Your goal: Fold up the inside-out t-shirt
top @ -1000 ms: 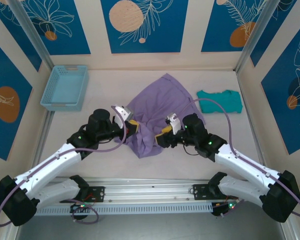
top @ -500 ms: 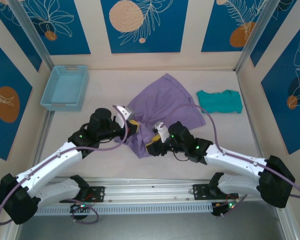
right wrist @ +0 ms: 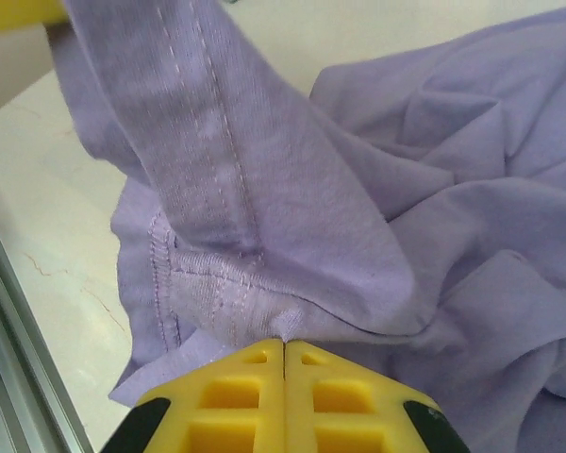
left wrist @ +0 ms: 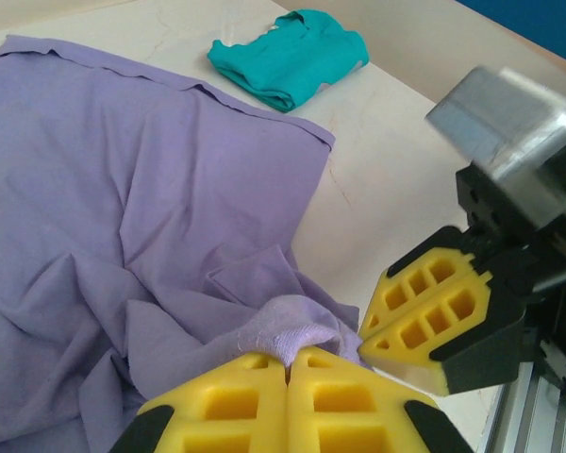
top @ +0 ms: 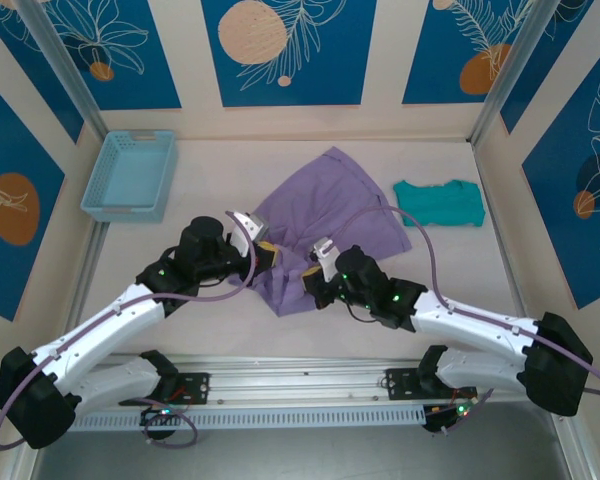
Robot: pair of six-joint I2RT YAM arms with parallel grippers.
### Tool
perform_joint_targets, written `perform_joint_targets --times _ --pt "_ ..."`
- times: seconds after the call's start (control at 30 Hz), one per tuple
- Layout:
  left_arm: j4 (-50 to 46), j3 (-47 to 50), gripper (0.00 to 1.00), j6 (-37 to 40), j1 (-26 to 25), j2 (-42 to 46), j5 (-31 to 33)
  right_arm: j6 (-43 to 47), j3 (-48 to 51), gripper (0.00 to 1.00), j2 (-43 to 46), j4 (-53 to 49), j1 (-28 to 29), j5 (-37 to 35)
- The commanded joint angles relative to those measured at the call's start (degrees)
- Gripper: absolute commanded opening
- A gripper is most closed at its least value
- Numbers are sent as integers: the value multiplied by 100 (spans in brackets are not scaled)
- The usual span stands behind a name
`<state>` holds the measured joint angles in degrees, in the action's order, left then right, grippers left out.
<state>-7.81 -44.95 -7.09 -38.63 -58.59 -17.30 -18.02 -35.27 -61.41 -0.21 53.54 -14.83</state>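
The left pincer (left wrist: 288, 363) and right pincer (right wrist: 283, 347) are each clamped on the near hem of the inside-out t-shirt (top: 330, 210), crumpled near the front edge of the counter (top: 220, 165), seemingly to spread it flat.

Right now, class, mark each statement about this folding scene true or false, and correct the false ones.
1. The right tool is shut on the lavender t-shirt. True.
2. The left tool hangs open. False: it is shut on a bunched fold of the t-shirt.
3. The teal garment lies in the light blue basket. False: it lies on the table, right of the t-shirt.
4. The basket stands left of the t-shirt. True.
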Motion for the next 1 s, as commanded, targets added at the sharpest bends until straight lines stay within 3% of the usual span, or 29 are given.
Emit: perform_joint_targets --times 0.0,0.13,0.27,0.53,0.67,0.77,0.87,0.97 --pt "-9 -117 0 -5 34 48 22 -32 -83 0 234 -212 -146 73" --pt "-27 -150 1 -30 30 40 -165 -143 -53 0 673 -664 -590 436" --pt "229 -105 4 -173 -143 -101 -552 -409 -76 0 1159 -1366 -1459 908" --pt "734 -143 6 -222 -1059 -1134 -441 -1174 207 0 1312 -1790 -3019 1717" --pt "1278 -238 6 -350 -1625 -1883 -391 -1502 368 0 1186 -1953 -3745 1684" --pt "1553 -530 19 -476 -2051 -2595 -450 -1627 450 0 1105 -2097 -4282 1415" --pt "1318 -948 43 -462 -2306 -2981 -633 -1607 463 21 1267 -2034 -4582 1067" --pt "750 -906 56 -336 -2139 -2611 -112 -1257 419 40 1493 -1620 -4371 919"
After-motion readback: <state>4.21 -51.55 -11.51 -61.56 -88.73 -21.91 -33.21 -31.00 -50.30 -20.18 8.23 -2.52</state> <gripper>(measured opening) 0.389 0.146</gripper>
